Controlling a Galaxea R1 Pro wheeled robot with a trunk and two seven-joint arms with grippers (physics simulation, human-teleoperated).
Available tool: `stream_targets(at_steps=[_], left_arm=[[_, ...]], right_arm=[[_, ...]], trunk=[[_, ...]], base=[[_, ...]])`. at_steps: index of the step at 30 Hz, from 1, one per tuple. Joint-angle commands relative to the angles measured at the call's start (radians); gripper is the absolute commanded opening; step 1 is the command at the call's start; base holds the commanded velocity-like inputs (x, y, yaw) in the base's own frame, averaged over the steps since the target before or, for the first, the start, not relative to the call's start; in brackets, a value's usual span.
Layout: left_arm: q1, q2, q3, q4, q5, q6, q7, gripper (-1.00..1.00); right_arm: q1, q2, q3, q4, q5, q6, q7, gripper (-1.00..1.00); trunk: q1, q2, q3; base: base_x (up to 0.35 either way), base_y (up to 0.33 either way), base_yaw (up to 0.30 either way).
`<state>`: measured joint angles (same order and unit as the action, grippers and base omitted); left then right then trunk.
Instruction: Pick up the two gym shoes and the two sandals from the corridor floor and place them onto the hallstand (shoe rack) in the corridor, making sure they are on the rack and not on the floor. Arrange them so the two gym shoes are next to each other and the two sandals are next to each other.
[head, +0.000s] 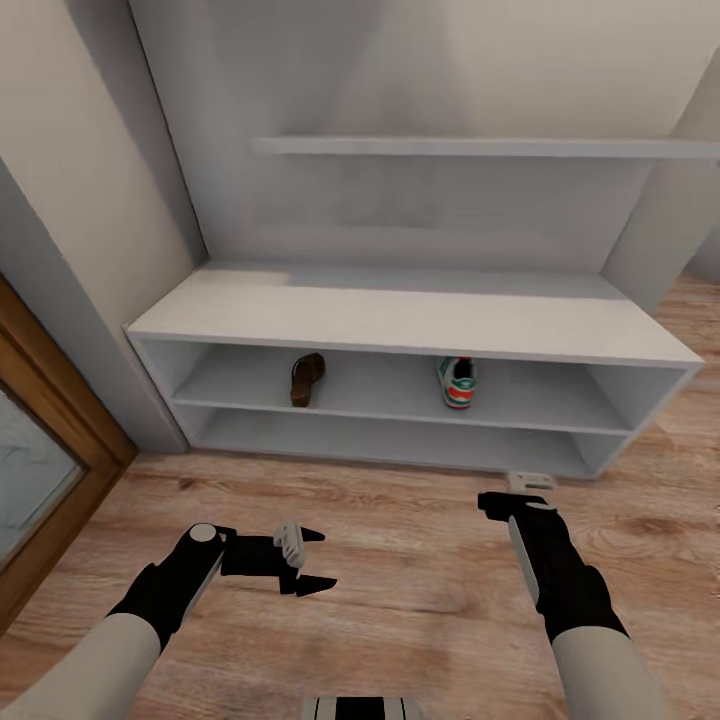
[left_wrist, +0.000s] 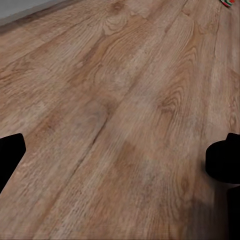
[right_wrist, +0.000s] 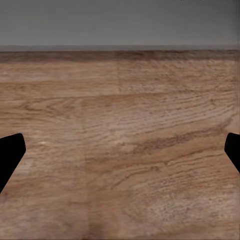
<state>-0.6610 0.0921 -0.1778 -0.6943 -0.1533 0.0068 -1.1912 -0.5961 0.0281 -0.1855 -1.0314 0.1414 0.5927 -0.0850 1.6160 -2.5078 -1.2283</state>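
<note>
Both claws wide open, empty: left claw (head: 312, 560), right claw (head: 527, 492) over floor (head: 400, 520). One sandal (head: 307, 379) and one sneaker (head: 458, 382) on rack (head: 400, 320) upper shelf, well apart. Recommend: locate mates, seat each beside its partner.

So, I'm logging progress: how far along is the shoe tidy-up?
One sandal and one gym shoe already sit on the hallstand upper shelf, well apart. Left gripper is open and empty, above bare corridor floor. The other sandal and gym shoe remain to be shelved beside their partners.
</note>
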Motion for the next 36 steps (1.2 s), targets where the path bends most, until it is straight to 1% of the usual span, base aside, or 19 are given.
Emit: stream_targets(at_steps=[1, 10, 36], left_arm=[[0.000, 0.001, -0.001, -0.002, -0.003, 0.001, -0.002, 1.00], [0.000, 0.003, 0.001, -0.002, -0.003, 0.001, -0.002, 1.00], [0.000, 0.003, 0.002, -0.002, -0.002, 0.001, -0.001, 1.00]], right_arm=[[-0.001, 0.001, -0.002, -0.002, 0.010, 0.006, 0.004, 1.00], [-0.001, 0.001, -0.002, -0.006, 0.010, 0.006, 0.004, 1.00], [-0.001, 0.001, -0.003, -0.005, 0.009, 0.006, 0.004, 1.00]], trunk=[[0.000, 0.000, -0.001], [0.000, 0.000, 0.003], [0.000, 0.000, 0.017]], base=[[0.000, 0.000, -0.175], [0.000, 0.000, -0.247], [0.000, 0.000, -0.289]])
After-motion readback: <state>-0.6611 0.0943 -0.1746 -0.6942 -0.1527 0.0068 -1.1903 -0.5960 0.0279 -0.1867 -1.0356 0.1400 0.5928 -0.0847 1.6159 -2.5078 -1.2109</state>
